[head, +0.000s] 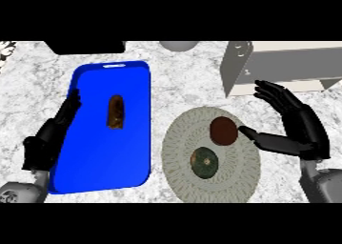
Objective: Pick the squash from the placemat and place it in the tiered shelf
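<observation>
A round, dark green squash point(204, 162) lies on the round woven placemat point(180, 167), in its lower middle. Just above the squash, a dark red-brown oval item point(223, 130) shares the mat. My right hand point(307, 133) hovers open at the mat's right edge, thumb stretched toward the red-brown item and fingers spread upward toward the shelf. It touches neither item. The beige and grey tiered shelf point(286, 66) stands at the upper right. My left hand point(50, 136) rests open, fingers up, along the left edge of a blue board.
A blue rectangular board point(110, 157) lies left of the placemat with a brown elongated item point(115, 111) on it. A black object point(85, 46) and a grey round object point(178, 45) sit at the counter's far edge.
</observation>
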